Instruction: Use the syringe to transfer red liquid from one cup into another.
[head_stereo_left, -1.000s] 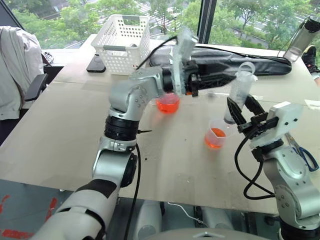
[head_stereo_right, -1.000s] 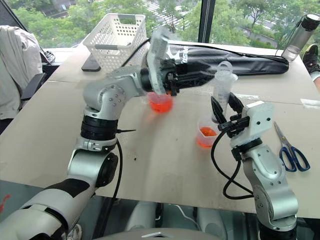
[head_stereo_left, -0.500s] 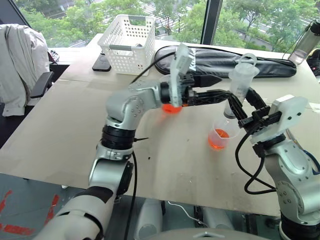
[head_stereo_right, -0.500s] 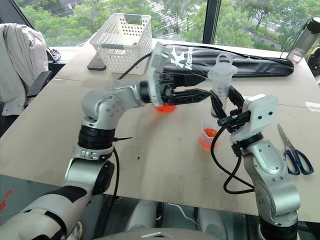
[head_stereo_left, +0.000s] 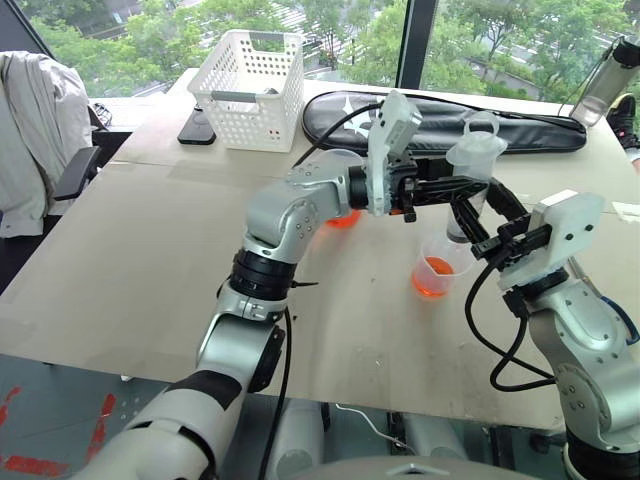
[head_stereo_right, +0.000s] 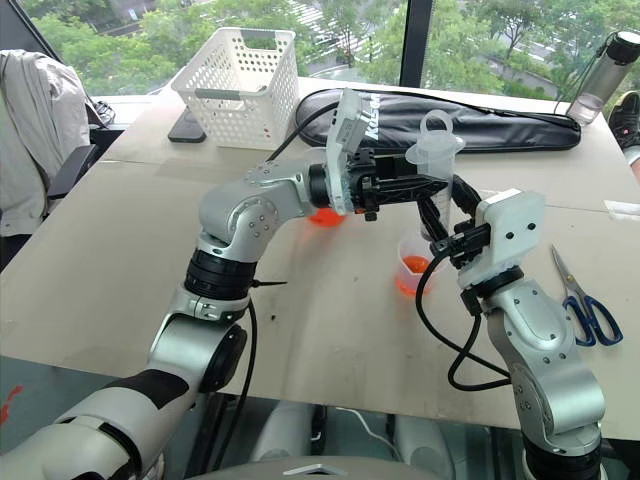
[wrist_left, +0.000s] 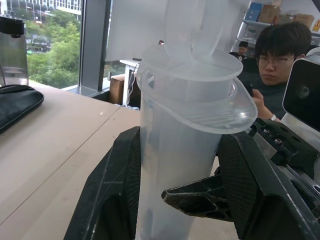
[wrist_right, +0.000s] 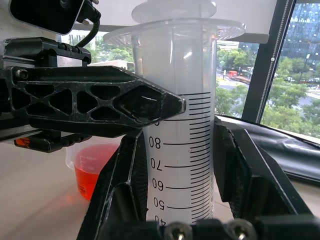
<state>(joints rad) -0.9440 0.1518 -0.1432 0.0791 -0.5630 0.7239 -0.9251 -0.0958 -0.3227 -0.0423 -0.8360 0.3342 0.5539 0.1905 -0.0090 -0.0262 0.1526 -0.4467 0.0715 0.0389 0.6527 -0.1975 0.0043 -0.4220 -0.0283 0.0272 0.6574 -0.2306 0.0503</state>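
My right gripper (head_stereo_left: 486, 214) is shut on the syringe (head_stereo_left: 470, 178), a clear graduated barrel held upright. Its lower end hangs just over the smaller cup (head_stereo_left: 437, 272), which holds red liquid (head_stereo_left: 433, 282). My left gripper (head_stereo_left: 478, 178) reaches in level from the left. Its black fingers (wrist_left: 120, 195) press both sides of the barrel (wrist_left: 180, 150), just under the flange. The white plunger top (head_stereo_right: 436, 124) sticks up above them. The larger cup (wrist_right: 90, 167), also with red liquid, stands behind my left forearm, mostly hidden in the eye views.
A white basket (head_stereo_left: 248, 85), a dark phone (head_stereo_left: 195, 128) and a long black bag (head_stereo_left: 520, 125) lie along the table's far side. Blue-handled scissors (head_stereo_right: 585, 300) lie at the right. A bottle (head_stereo_left: 610, 65) stands at the far right corner. A person (wrist_left: 280, 55) sits beyond the table.
My left gripper has swung right to the syringe's top and its fingers have narrowed onto the barrel. The right gripper has held the syringe in place over the smaller cup.
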